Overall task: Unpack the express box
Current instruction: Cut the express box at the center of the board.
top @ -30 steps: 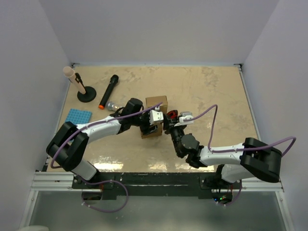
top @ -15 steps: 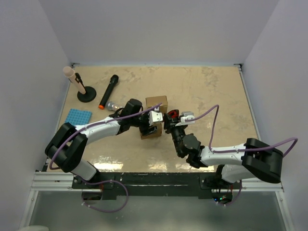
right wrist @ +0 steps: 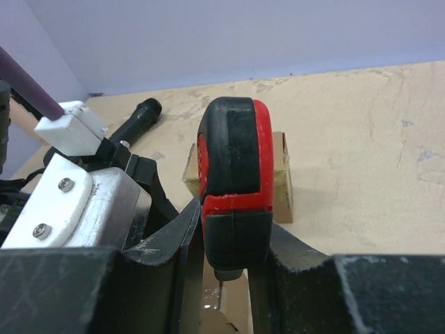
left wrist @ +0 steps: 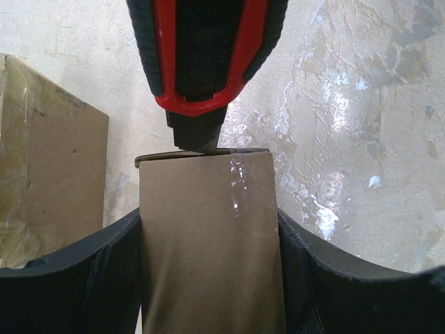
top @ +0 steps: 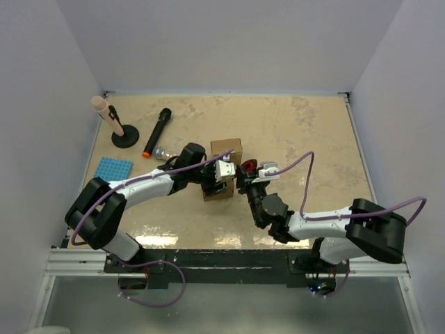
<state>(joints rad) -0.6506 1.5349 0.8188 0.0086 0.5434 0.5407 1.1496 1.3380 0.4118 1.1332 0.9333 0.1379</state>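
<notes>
The express box [top: 227, 149] sits near the middle of the bench [top: 313, 139]. The left gripper [top: 220, 175] reaches it from 8 o'clock. Its jaws stand fairly wide and press on both side edges of a narrow cardboard panel [left wrist: 208, 209] of the box, which fills the gap between them. A broader cardboard face with glossy tape [left wrist: 49, 181] lies just beside the panel, at 9 o'clock in the left wrist view.

The right gripper [top: 248, 171] comes in from 4 o'clock. Its jaws are narrowly parted and clamped on the black lower body of a red and black box cutter [right wrist: 233, 160]. The cutter's tip touches the far edge of the held panel, seen at 12 o'clock in the left wrist view.

What the box holds cannot be seen.

A black microphone [top: 157, 131] lies at 10 o'clock from the box. A black stand [top: 125, 138] with a pale cylinder is beyond it. A blue tray [top: 112, 168] lies at 9 o'clock; its contents cannot be made out.
</notes>
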